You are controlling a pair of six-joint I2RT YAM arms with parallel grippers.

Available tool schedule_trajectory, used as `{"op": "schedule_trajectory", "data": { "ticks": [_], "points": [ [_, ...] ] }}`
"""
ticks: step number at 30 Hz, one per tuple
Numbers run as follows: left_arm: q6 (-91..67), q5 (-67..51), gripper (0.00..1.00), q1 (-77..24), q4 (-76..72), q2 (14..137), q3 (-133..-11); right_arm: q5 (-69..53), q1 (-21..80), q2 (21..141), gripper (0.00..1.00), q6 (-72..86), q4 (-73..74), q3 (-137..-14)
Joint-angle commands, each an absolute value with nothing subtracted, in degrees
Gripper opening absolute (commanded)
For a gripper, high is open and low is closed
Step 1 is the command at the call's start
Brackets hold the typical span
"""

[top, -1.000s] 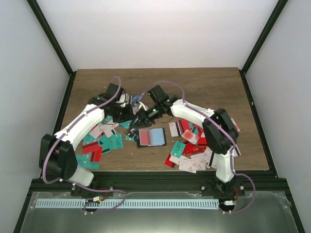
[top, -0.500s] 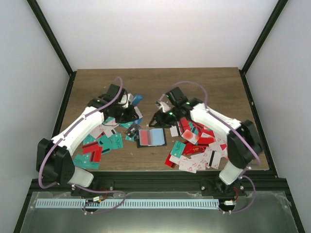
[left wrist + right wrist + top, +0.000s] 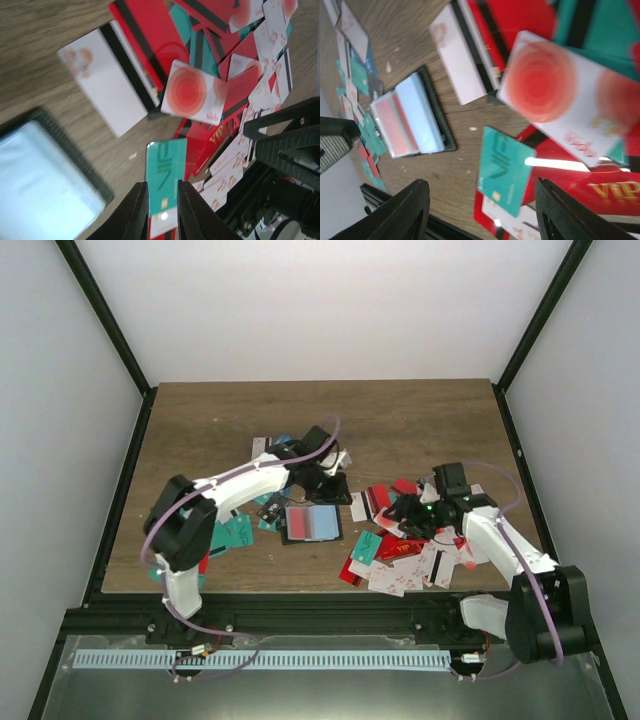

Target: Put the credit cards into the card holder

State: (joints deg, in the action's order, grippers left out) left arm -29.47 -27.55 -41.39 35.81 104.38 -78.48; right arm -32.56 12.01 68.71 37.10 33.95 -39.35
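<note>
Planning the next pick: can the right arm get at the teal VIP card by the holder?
Probably yes. The open right hand points at the teal card, which lies uncovered, partly on red cards. Nothing stands between them.

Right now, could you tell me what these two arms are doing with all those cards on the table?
The card holder lies open mid-table, red and pale blue sleeves showing. The right hand hangs open and empty over the right-hand pile of credit cards. The left hand, fingers nearly together, sits on the far side of the holder; whether it grips a card is unclear.
</note>
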Motion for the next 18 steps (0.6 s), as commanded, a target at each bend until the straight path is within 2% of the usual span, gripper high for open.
{"op": "schedule_trajectory", "data": {
  "ticks": [1, 8, 18],
  "points": [
    [-30.59, -30.32, 0.19, -43.0, 31.63, 111.3, -85.06, -37.72, 5.57, 66.99, 0.6, 38.34, 29.61, -34.23],
    [-31.82, -33.39, 0.2, -43.62, 29.67, 122.55, -94.94, -45.67, -0.32, 66.14, 0.63, 42.13, 20.73, -25.57],
    [-32.05, -37.52, 0.22, -44.74, 30.31, 135.2, -108.78, -45.97, -2.22, 69.51, 0.63, 44.76, 13.11, -22.13]
  ]
}}
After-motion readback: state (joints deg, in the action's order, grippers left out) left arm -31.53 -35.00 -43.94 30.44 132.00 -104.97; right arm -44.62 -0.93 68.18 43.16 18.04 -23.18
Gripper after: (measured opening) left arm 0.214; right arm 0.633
